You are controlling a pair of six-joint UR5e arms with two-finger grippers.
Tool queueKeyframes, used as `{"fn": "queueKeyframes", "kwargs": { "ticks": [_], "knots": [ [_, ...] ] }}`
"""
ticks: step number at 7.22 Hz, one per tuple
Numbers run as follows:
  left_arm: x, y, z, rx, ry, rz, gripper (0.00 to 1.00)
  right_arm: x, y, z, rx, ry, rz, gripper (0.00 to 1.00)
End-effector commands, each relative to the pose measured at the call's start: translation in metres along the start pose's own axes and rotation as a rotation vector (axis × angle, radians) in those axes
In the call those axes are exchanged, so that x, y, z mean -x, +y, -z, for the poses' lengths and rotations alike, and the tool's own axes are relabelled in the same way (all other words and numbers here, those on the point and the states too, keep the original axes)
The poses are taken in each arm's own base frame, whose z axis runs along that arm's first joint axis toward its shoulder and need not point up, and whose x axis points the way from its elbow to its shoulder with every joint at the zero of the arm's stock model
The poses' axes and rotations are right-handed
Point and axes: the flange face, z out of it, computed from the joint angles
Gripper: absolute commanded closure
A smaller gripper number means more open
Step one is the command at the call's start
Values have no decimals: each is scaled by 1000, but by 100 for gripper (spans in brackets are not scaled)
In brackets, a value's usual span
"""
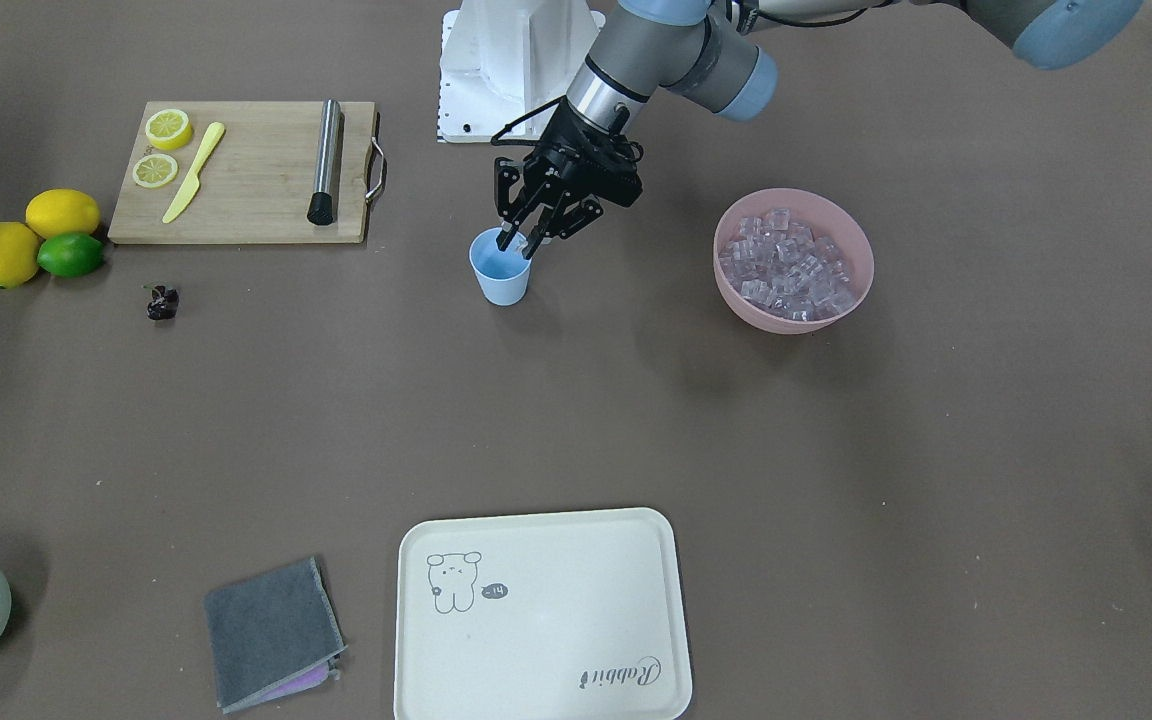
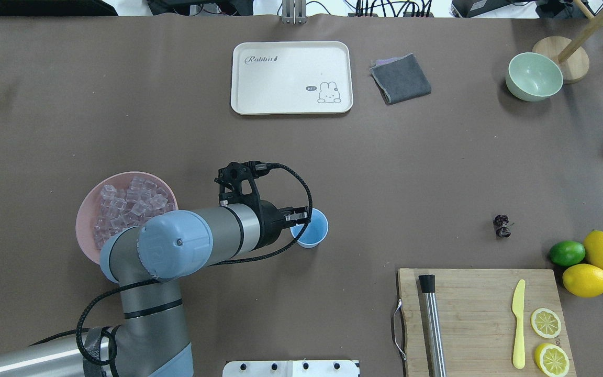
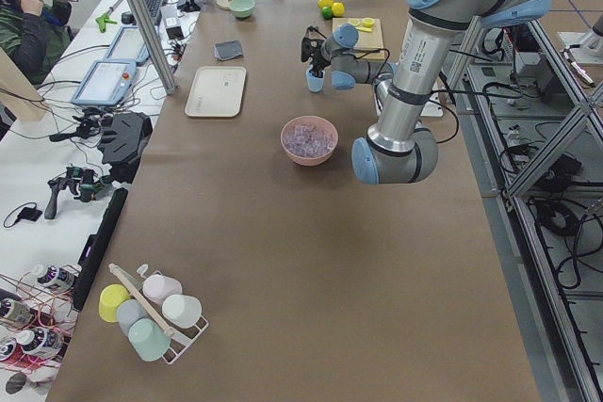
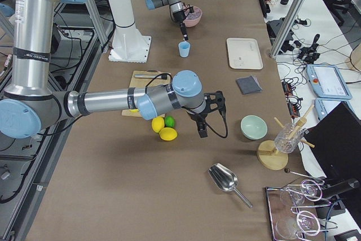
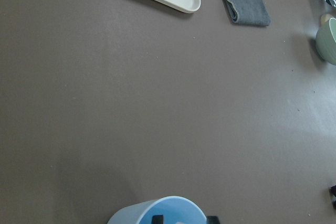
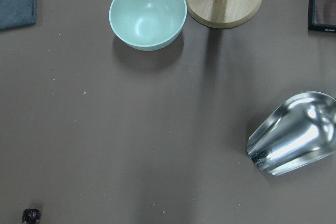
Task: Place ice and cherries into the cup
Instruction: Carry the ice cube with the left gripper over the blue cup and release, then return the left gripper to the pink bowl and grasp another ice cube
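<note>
My left gripper [image 1: 522,243] hangs over the small light blue plastic tumbler [image 1: 502,278], fingertips down at its rim. The fingers stand a little apart, but I cannot tell whether a cube is pinched between them or they are released. The tumbler stands upright near the middle of the worktop, somewhat closer to my own edge. The clear, glassy ice cubes [image 1: 791,268] are heaped in the round pink bowl [image 1: 796,322] toward the worktop's left end, apart from the tumbler. The tiny dark maroon, wrinkled cherry clump [image 1: 163,302] lies on the bare worktop toward the right end, just past the far edge of the wooden cutting board [image 1: 256,190]. My right gripper [image 4: 201,127] hangs above that right end; released or clenched, I cannot tell.
</note>
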Motion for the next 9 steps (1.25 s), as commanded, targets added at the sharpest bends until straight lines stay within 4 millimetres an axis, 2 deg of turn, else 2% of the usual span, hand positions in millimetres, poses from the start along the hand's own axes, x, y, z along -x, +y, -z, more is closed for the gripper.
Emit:
{"fn": "queueKeyframes", "kwargs": {
  "ticks": [1, 3, 4, 5, 6, 8, 9],
  "knots": [
    [-1, 0, 1, -1, -2, 0, 2, 0, 0, 0, 0, 0, -1, 0],
    [-2, -1, 6, -2, -2, -3, 2, 0, 0, 0, 0, 0, -2, 0],
    [-5, -5, 22, 2, -26, -12, 2, 0, -1, 0, -1, 0, 1, 0],
    [-5, -6, 54, 34, -27, -98, 2, 0, -1, 0, 1, 1, -2, 0],
    [21, -13, 80, 97, -55, -151, 2, -1, -1, -1, 1, 1, -2, 0],
    [87, -80, 121, 163, -112, -239, 2, -2, 0, -1, 3, 1, -4, 0],
    [135, -93, 143, 202, -156, -374, 2, -2, 0, -3, 6, 1, -5, 0]
  ]
}}
